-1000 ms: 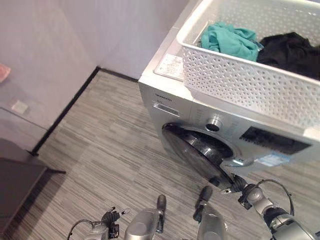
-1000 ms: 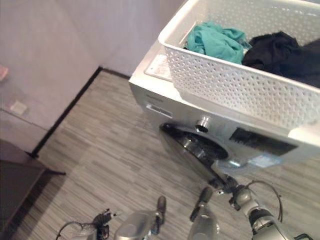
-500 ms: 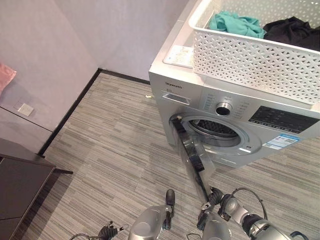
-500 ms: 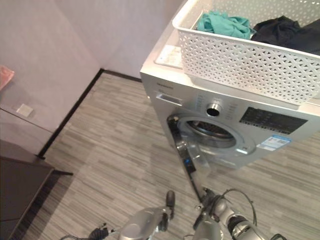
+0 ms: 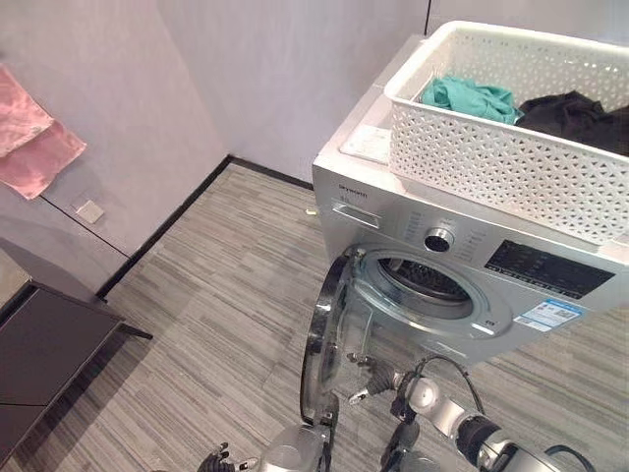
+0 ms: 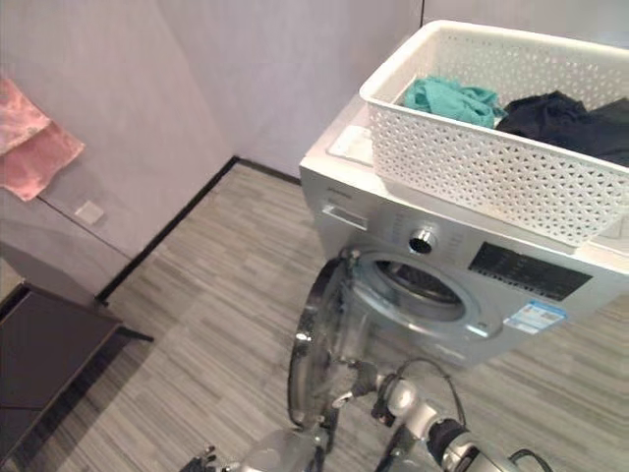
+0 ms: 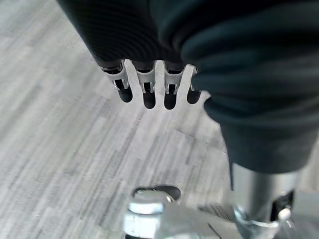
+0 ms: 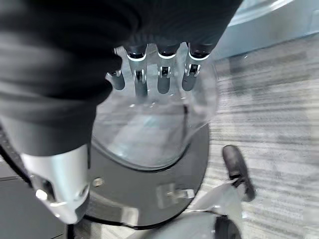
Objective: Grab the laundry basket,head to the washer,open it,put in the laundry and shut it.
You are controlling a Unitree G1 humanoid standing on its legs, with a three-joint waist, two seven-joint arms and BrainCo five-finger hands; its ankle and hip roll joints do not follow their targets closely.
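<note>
A silver washer [image 5: 462, 258] stands against the wall, and its round door [image 5: 324, 339] hangs wide open to the left, showing the drum opening [image 5: 425, 280]. On top of the washer sits a white lattice laundry basket [image 5: 501, 167] holding a teal cloth [image 5: 472, 95] and a black cloth [image 5: 575, 116]. My right hand [image 5: 378, 382] is low beside the door's inner side, open, with its fingers [image 8: 164, 82] against the door's glass bowl [image 8: 144, 134]. My left hand [image 7: 148, 92] hangs over the floor with relaxed fingers, holding nothing.
Pink towels [image 5: 34, 133] hang on the left wall above a socket [image 5: 89, 210]. A dark low cabinet [image 5: 44, 354] stands at the lower left. A paper sheet [image 5: 369, 145] lies on the washer top beside the basket. Grey striped floor [image 5: 216, 265] stretches left of the door.
The washer door has swung from barely open to wide open toward the left, with my right hand following it. The camera has also pulled back.
</note>
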